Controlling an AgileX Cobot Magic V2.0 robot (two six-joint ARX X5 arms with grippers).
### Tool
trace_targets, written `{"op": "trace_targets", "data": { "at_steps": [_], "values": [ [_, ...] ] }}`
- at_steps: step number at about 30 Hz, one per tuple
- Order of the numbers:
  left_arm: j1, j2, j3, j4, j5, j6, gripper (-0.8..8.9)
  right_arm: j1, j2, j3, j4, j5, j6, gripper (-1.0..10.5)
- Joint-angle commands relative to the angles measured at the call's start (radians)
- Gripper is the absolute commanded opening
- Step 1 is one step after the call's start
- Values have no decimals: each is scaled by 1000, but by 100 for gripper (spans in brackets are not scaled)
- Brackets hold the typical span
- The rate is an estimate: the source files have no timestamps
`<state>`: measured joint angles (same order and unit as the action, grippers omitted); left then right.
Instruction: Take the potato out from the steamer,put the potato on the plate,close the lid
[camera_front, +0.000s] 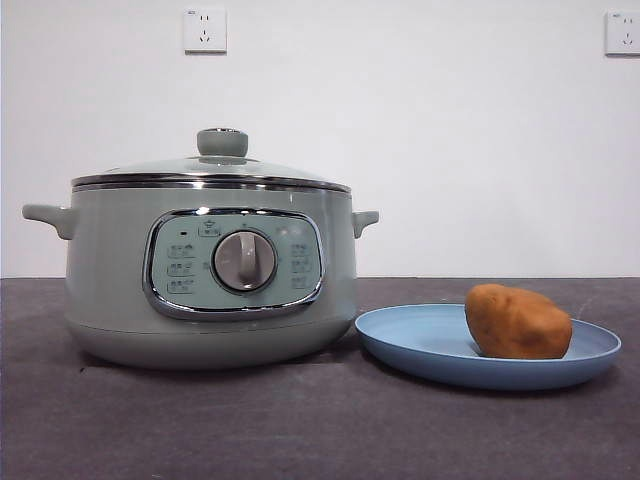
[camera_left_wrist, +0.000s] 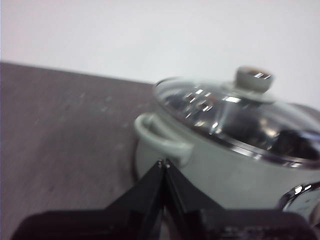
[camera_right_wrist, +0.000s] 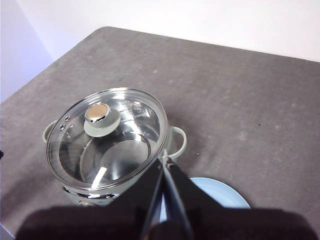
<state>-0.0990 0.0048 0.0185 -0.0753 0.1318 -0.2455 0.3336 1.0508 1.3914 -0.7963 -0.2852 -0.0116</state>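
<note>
- While both arms stay out of the front view, each wrist view shows its own gripper: the left gripper (camera_left_wrist: 163, 162) has its two black jaws pressed together to a point and holds nothing; it sits just beside a side handle of the steamer (camera_left_wrist: 220, 160).
- Right gripper (camera_right_wrist: 164, 155): black jaws likewise closed tip to tip, empty, raised above the steamer's rim on the side toward the plate (camera_right_wrist: 227, 192).
- Lid (camera_front: 215, 165): seated on the steamer, chrome rim flush on the chrome band. It is clear, slightly domed glass with a pale-green knob (camera_front: 222, 142). The right wrist view shows a metallic cap on the knob, small holes in the glass and a shiny, bare metal bowl beneath; the front view shows none of this.
- Steamer body (camera_front: 110, 280): round, smooth, pale green, with two stubby side handles. Only the front view shows the chrome-framed control panel (camera_front: 180, 262) and silver dial (camera_front: 244, 261) in full.
- Plate (camera_front: 420, 345): wide, shallow, matte light blue with a raised rim, just beside the steamer's base; whether they touch cannot be told.
- Potato (camera_front: 517, 322): oval, with orange-brown, slightly rough skin, lying on the plate on the half away from the steamer. Its long axis runs roughly across the front view, sloping down away from the steamer. The right wrist view shows only a bit of it, at the bottom edge.
- Table (camera_front: 200, 420): dark grey with a mottled, matte surface. Wall behind: plain white with two sockets (camera_front: 205, 30).
</note>
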Motion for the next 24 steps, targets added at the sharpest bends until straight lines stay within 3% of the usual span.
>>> {"op": "trace_targets", "data": {
  "at_steps": [1,5,24],
  "values": [
    [3,-3,-7,-51,-30,-24,-3,1,-1,3,2,3,3,0],
    [3,-3,-7,-132,-53,-24,-3,1,-1,3,2,3,3,0],
    [3,-1,-6,-127,-52,-21,-3,1,-1,3,2,3,3,0]
  ]
}}
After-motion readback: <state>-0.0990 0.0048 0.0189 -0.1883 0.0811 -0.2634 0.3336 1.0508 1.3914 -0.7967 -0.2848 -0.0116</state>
